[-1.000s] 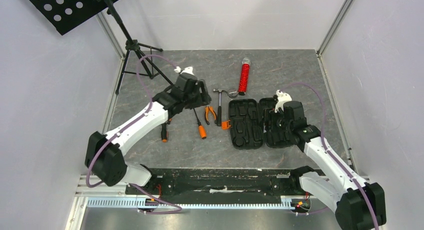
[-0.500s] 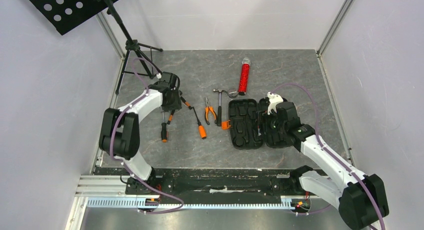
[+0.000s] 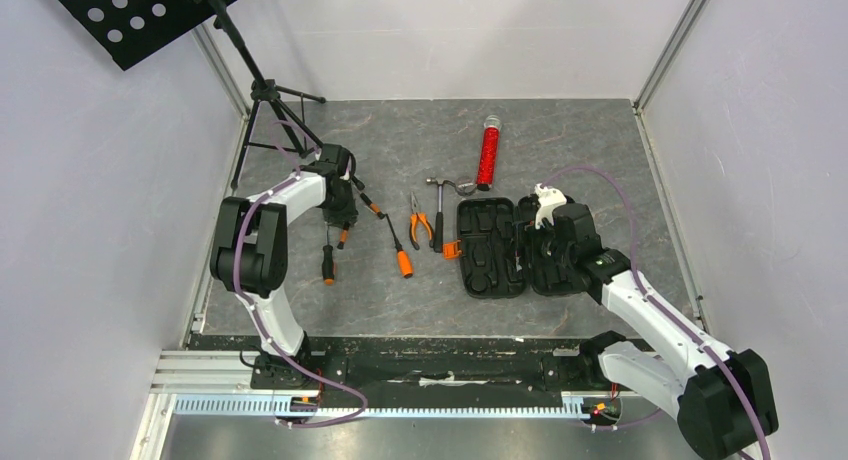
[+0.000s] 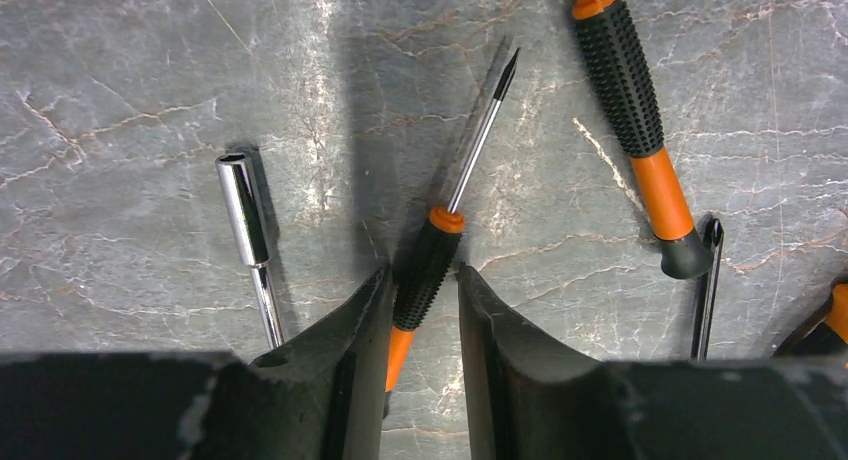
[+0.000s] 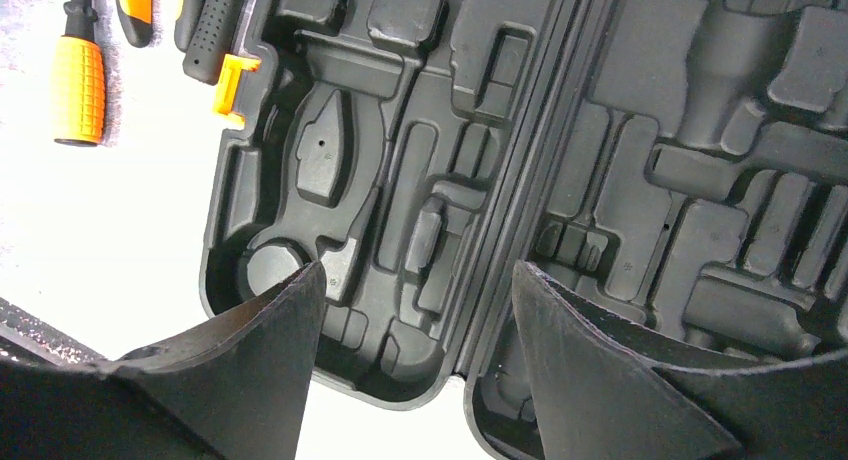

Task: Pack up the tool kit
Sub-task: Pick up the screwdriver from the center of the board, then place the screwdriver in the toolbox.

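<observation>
We see a grey marbled surface [image 3: 560, 140] with the open black tool case [image 3: 490, 250] right of centre, both halves flat, moulded slots up. The top view shows the slots in its sight empty. The right wrist view shows the slots it covers bare [image 5: 420, 180].

Right pincer [image 3: 545, 245] hangs over the case near the hinge. In its own view the jaws [image 5: 415, 270] are spread wide, nothing between them.

Left pincer [image 3: 343, 218] is down at the surface's left side. The top view hides its jaws. The wrist view shows them [image 4: 422, 275] narrow, straddling the black-and-orange handle of a small screwdriver [image 4: 428, 255] that lies on the surface. We cannot tell if they pinch it.

Tripod stand [image 3: 270, 100] is at the far left corner and the red tube [image 3: 488, 155] is beyond the case.

Hammer [image 3: 440, 205] and pliers [image 3: 420, 225] lie just left of the case, near its orange latch [image 3: 452, 249]. An orange-handled screwdriver [image 3: 402, 260] lies left of those.

The left wrist view shows a chrome nut driver [image 4: 245, 205] left of the jaws and a bigger screwdriver handle [image 4: 625, 80] to their right.
</observation>
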